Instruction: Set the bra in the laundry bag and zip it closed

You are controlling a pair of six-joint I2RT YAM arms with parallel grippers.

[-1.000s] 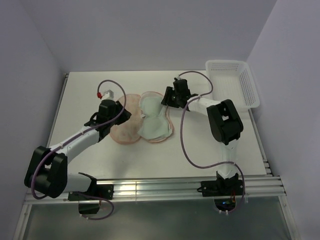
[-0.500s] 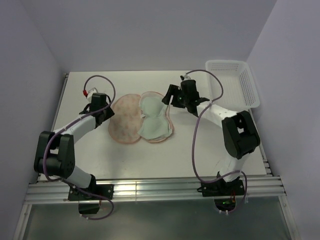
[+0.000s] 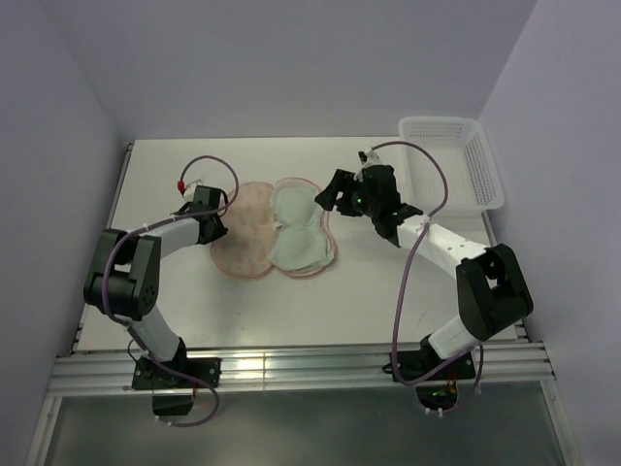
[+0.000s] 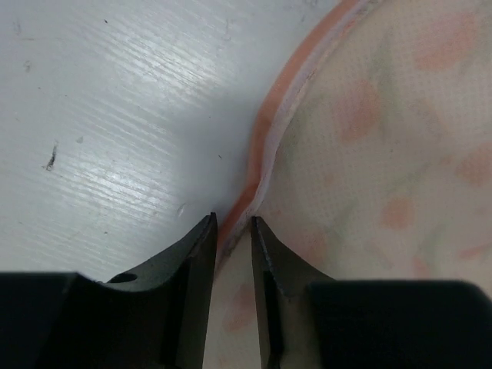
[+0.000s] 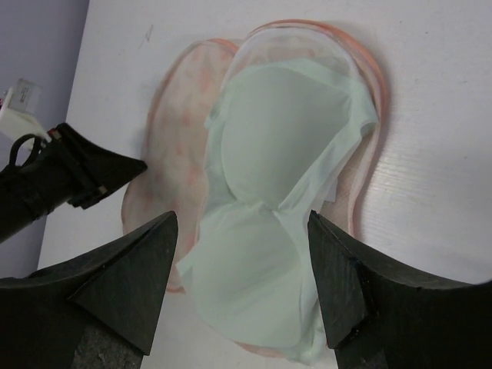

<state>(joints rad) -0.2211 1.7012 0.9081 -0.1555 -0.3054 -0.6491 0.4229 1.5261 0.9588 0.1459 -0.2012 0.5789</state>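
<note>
The laundry bag (image 3: 243, 238) lies open and flat in the middle of the table. Its printed left half is bare, and the pale mint bra (image 3: 296, 228) lies in its right half. My left gripper (image 3: 215, 227) is down at the bag's left rim. In the left wrist view its jaws (image 4: 233, 227) stand narrowly open astride the orange rim (image 4: 265, 138), with a small gap showing. My right gripper (image 3: 335, 194) hovers off the bag's right side. In the right wrist view it (image 5: 240, 231) is wide open above the bra (image 5: 284, 131), holding nothing.
A white perforated plastic basket (image 3: 485, 165) stands at the back right corner. Purple cables loop off both arms. Walls close in the table on the left, back and right. The left gripper's dark fingers (image 5: 84, 181) show beside the bag in the right wrist view.
My left gripper has slid off the bag's left half to its left rim and narrowed. My right gripper has opened wider, and its arm has swung out to the right.
</note>
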